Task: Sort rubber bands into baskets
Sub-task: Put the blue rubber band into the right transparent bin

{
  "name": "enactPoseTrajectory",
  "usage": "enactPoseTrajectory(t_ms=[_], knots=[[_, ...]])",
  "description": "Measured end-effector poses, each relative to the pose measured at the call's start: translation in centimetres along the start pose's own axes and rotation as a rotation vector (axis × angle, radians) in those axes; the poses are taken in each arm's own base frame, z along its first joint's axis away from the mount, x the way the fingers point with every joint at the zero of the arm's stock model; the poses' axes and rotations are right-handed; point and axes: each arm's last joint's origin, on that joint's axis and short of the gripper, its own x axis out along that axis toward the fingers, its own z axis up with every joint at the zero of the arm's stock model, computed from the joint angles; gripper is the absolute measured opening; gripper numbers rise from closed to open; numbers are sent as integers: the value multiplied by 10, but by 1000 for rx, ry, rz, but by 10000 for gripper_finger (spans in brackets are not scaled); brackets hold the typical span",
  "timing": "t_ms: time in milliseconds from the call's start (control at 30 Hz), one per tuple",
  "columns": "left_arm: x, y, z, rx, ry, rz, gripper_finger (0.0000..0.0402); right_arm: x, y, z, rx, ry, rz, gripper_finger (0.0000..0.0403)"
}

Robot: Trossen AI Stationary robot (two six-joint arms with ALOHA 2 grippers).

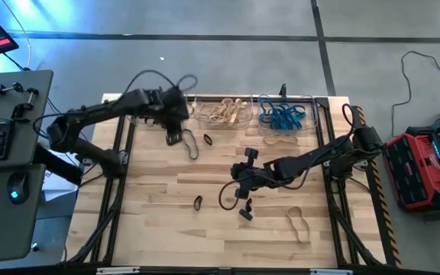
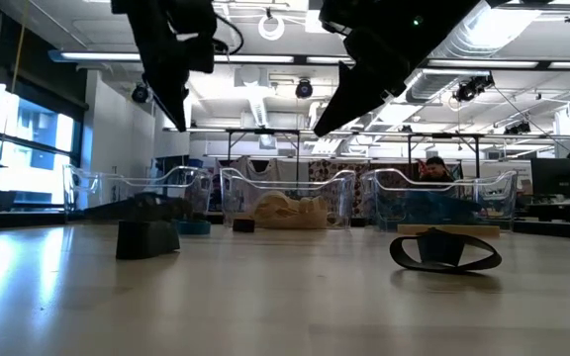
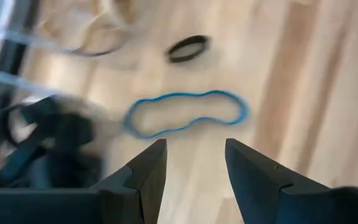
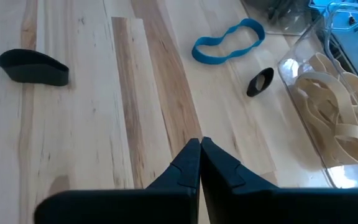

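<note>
Table (image 4: 79, 124): pale wood planks, smooth, light sheen. Baskets (image 4: 309, 68): clear glossy plastic. Blue band (image 4: 227, 41) and tan bands (image 4: 334, 118): matt rubber. Black band (image 4: 33, 67): matt, thicker strip. Right gripper (image 4: 200, 144) fingers (image 3: 253, 174): dark matt plastic.

Baskets (image 1: 235, 113) behind, loose bands (image 1: 198, 203) perhaps before.

Two dark, near-black jointed arms, each trailing thin black cables in loose loops. The left hand (image 3: 191, 180) ends in two wedge-shaped, matte dark fingers; the right hand (image 4: 200, 163) has the same tapered black fingers.
</note>
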Motion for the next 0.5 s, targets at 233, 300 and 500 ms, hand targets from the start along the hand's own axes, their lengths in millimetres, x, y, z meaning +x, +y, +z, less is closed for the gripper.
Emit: enactPoseTrajectory(t_ms=[233, 300, 500], knots=[[24, -62, -15, 123, -77, -83, 157, 0, 0, 0, -8, 3, -1, 0], [32, -79, -19, 162, -96, -110, 157, 0, 0, -1, -12, 6, -2, 0], [54, -119, -31, 240, -205, -110, 157, 0, 0, -1, -12, 6, -2, 0]])
